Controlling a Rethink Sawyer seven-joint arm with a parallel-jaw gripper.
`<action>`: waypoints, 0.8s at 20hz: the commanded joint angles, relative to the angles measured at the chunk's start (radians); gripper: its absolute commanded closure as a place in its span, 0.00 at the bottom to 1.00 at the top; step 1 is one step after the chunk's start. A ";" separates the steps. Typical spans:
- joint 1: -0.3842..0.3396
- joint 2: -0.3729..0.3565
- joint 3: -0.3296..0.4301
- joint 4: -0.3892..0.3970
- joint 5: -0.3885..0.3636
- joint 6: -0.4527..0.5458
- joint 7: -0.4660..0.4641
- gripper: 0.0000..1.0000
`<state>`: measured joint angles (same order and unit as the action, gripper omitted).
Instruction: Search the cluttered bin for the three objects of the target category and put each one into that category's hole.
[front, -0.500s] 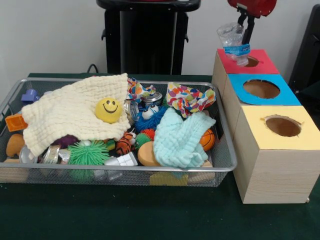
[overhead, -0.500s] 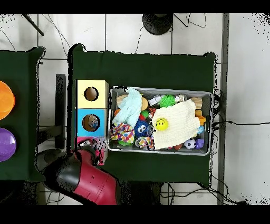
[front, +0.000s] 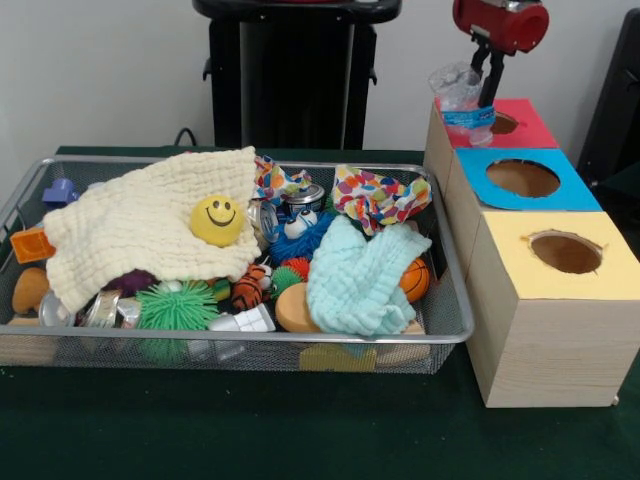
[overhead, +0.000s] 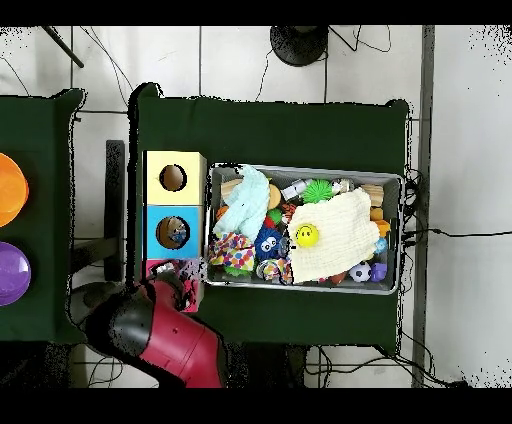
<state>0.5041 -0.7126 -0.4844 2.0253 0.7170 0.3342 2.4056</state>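
Note:
My gripper (front: 487, 88) is shut on a crushed clear bottle with a blue label (front: 461, 98). It holds the bottle in the air over the left edge of the red-topped box (front: 525, 128), behind the blue-topped box. The blue top's round hole (front: 523, 178) is open; in the overhead view something clear and blue shows inside this hole (overhead: 177, 233). The wire mesh bin (front: 330, 338) is left of the boxes, full of toys and cloths. A clear plastic piece with a white cap (front: 243, 320) lies at its front rim. In the overhead view only my red arm (overhead: 165, 340) shows.
The yellow-topped box (front: 560, 290) stands nearest the camera, with its own hole (front: 565, 252). In the bin lie a cream cloth (front: 140, 225), a yellow smiley ball (front: 218, 220), a pale blue cloth (front: 360, 270), a green spiky ball (front: 175, 305) and silver cans (front: 100, 308).
My gripper and the bottle have moved down a little in the front view. The bin's contents have not moved.

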 joint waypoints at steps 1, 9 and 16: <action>-0.052 0.071 0.198 0.043 0.092 -0.153 0.279 1.00; -0.032 0.051 0.222 0.045 0.161 -0.131 0.319 1.00; 0.018 0.051 0.144 0.004 0.168 -0.027 0.327 1.00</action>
<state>0.5075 -0.7002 -0.4108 2.0289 0.8452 0.2090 2.4104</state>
